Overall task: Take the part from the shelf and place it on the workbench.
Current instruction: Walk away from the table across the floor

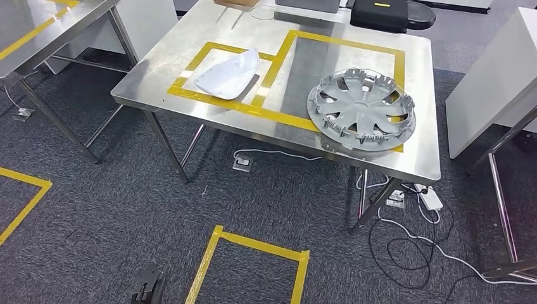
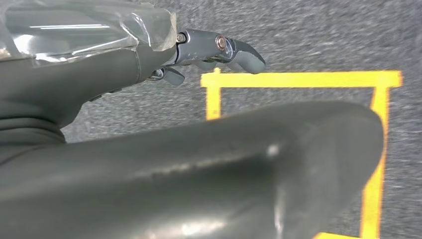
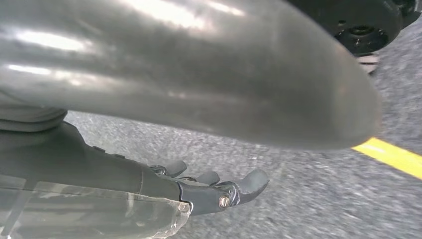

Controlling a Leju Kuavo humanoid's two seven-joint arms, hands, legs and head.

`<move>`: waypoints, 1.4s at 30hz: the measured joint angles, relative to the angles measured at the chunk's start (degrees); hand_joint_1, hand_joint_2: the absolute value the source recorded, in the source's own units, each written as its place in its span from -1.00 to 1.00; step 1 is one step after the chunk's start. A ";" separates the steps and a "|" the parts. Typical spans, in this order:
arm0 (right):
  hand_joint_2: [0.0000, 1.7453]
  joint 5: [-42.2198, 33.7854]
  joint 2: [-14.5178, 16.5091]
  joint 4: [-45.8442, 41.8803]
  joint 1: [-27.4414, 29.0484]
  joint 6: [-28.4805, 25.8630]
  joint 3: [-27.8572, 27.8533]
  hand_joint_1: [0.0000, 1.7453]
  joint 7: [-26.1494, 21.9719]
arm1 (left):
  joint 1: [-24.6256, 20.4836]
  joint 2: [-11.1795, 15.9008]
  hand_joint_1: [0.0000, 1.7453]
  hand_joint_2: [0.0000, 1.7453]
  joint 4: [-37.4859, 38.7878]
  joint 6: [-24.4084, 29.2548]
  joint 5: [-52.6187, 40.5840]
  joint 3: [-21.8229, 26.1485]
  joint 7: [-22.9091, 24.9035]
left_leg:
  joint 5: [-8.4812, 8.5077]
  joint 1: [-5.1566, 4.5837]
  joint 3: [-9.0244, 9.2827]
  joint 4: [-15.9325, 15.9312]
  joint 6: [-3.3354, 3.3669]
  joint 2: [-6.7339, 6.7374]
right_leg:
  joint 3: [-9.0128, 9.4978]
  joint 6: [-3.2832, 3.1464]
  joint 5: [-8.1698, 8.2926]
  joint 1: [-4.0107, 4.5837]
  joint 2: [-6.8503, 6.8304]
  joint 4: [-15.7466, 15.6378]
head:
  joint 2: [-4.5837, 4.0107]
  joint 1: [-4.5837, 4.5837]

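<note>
A steel workbench (image 1: 158, 76) stands ahead, marked with yellow tape outlines. A white moulded part (image 1: 229, 75) lies inside the smaller taped square on the left. A grey wheel cover (image 1: 361, 109) lies face down in the larger taped rectangle, near the bench's front right edge. My left hand (image 2: 164, 59) hangs over the grey carpet, its fingers (image 2: 234, 50) stretched out and apart with nothing in them. My right hand (image 3: 149, 184) also hangs above the carpet, its fingers (image 3: 234, 188) spread and empty.
A second steel table (image 1: 38, 25) stands at the far left and a white cabinet (image 1: 494, 82) at the right. A black case (image 1: 380, 12) sits at the bench's back edge. Cables and a power strip (image 1: 430, 199) lie under the bench's right side. A yellow taped square (image 1: 253, 266) marks the carpet.
</note>
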 joint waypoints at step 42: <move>-1.00 4.08 0.73 0.10 -3.88 0.46 0.39 -1.00 3.64 | 3.50 -1.05 -1.00 -1.00 6.44 3.02 2.60 2.55 7.25 | -1.97 -0.12 -5.79 5.46 -2.51 -0.86 | 12.50 -2.98 5.35 1.21 -0.47 -20.55 | 0.00 0.67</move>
